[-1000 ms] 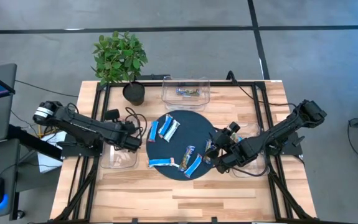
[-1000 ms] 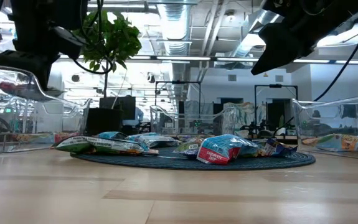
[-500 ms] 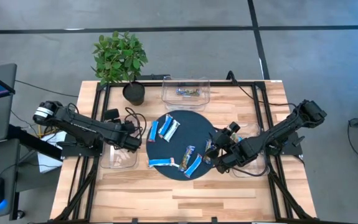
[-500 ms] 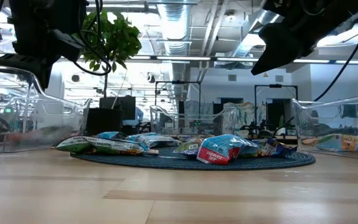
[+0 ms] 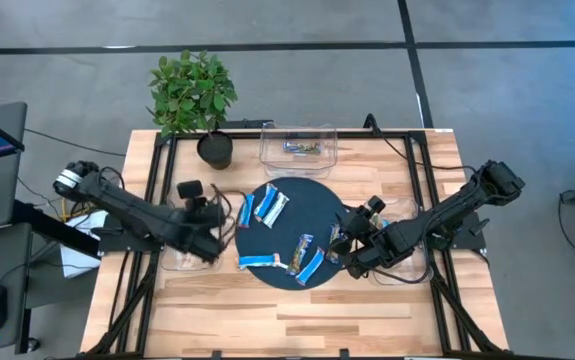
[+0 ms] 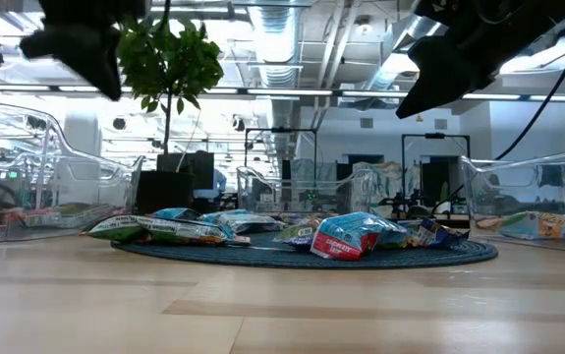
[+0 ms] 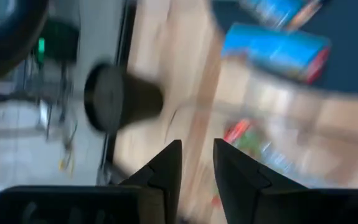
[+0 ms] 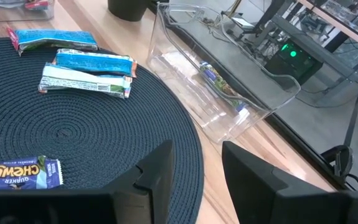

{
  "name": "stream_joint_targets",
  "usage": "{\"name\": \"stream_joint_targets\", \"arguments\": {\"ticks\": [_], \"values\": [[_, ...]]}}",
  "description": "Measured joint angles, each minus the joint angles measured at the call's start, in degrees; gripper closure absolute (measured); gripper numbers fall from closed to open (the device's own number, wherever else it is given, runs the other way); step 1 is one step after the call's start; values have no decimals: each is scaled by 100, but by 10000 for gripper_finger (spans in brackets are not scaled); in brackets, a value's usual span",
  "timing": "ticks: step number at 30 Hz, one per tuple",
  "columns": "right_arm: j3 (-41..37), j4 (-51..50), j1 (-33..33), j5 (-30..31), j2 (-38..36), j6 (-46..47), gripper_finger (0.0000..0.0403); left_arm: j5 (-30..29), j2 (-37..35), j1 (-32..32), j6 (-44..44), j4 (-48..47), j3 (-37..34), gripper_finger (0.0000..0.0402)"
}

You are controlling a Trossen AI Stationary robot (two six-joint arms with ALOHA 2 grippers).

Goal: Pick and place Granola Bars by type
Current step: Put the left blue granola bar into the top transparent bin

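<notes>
Fingers on the left gripper (image 5: 210, 240) sit slightly parted with nothing between them, hovering over the clear plastic bin (image 5: 189, 256) on the table's left side, where a red and green wrapper shows blurry through the wall in the left wrist view. Moving right you hit the round dark woven mat (image 5: 312, 205) in the middle of the light wooden table (image 5: 297, 310), and that's where most of the Granola Bars (image 5: 272, 208) are: small flat glossy packets, mostly bright blue and white, two lying side by side near the mat's far left edge, another blue one (image 5: 262, 262) at the near edge, and a couple more (image 5: 307, 262) angled beside it. From the low view they look puffy and crinkled, one showing a red label (image 6: 341, 239). At the back there's another clear tub (image 5: 298, 148) with a bar inside, next to a potted green plant (image 5: 193, 95). Right gripper (image 5: 342, 252) hangs over the mat's right edge, fingers apart and empty, in front of a third clear bin (image 5: 404, 272).
</notes>
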Motion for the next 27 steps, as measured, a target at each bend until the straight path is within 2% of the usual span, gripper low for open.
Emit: {"name": "stream_joint_targets", "arguments": {"ticks": [6,9,12,19,27], "values": [[0,0,0,0,0,-2,269,-836,0,-1040,291,665,171,315],[0,0,0,7,0,-4,269,-1364,0,-1489,247,608,171,315],[0,-2,0,13,0,-7,269,-1632,0,-1857,242,411,171,315],[0,0,-155,46,0,-114,269,-1703,0,-2451,146,147,173,315],[-2,178,-503,11,0,-151,268,-1610,0,-2628,122,330,173,315]]}}
